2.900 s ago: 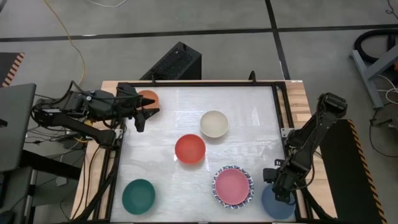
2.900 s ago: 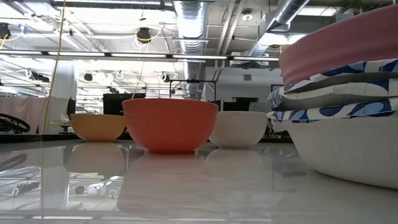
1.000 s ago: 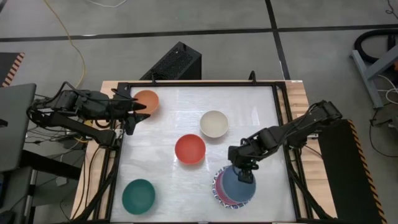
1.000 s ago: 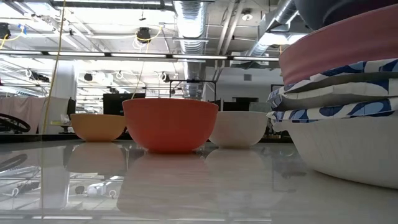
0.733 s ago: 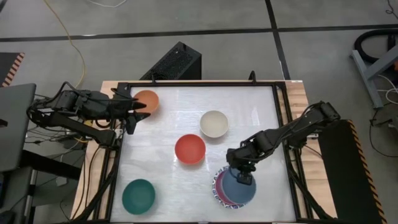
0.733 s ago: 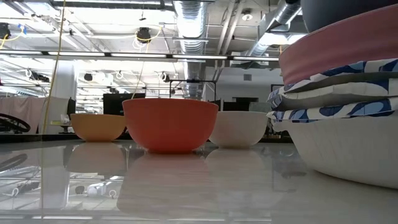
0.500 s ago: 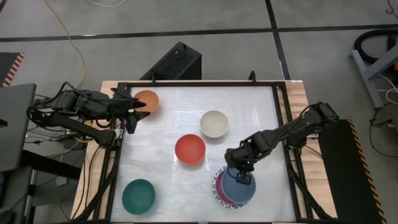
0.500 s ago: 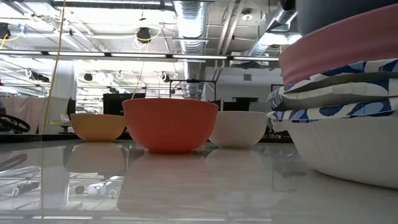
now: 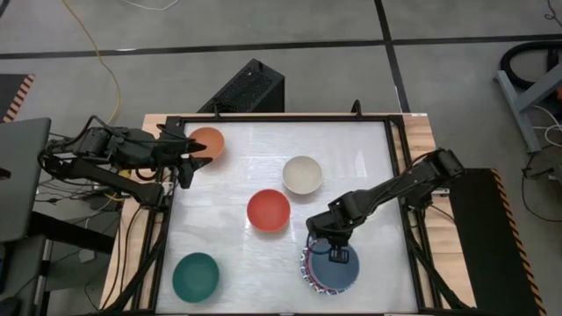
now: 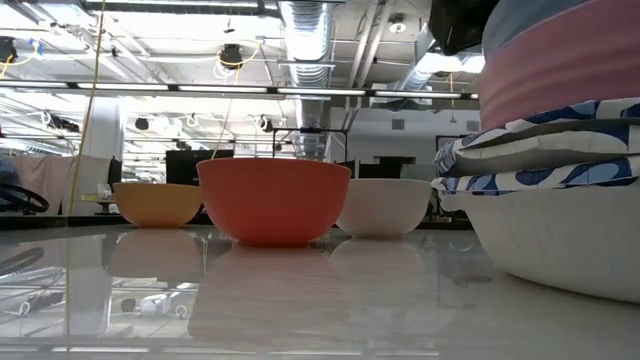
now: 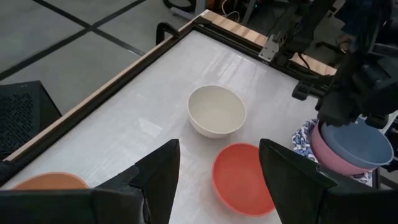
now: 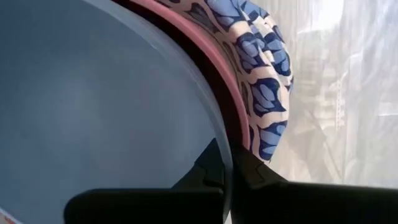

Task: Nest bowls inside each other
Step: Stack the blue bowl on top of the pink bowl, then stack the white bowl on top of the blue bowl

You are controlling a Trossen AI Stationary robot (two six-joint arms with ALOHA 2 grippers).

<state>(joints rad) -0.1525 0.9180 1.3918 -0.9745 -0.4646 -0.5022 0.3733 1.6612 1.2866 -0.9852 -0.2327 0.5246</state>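
Bowls — small, round, smooth-sided, on a glossy white table (image 9: pixel 369 167) with a dark frame and wooden edges. Landmark: the red bowl (image 9: pixel 269 211), mid-table, empty.

Stack (image 9: pixel 332 264) sits on the right arm's side of the red bowl, toward the near edge. White bowls with blue patterned rims (image 12: pixel 261 93) at the bottom, a pink bowl (image 10: pixel 560 85) inside them, a blue bowl (image 9: pixel 335 269) inside the pink. How many patterned ones, I cannot tell.

Right gripper (image 9: pixel 336 252) pinches the blue bowl's thin rim — one finger inside, one outside, closed on it.

Cream bowl (image 9: pixel 302 174) lies beyond the red bowl, empty. Orange bowl (image 9: pixel 208 140) at the far corner on the left arm's side. Teal bowl (image 9: pixel 195 275) at the near corner on that side, empty.

Left gripper (image 9: pixel 190 158) hangs just beside the orange bowl, fingers spread, holding nothing.
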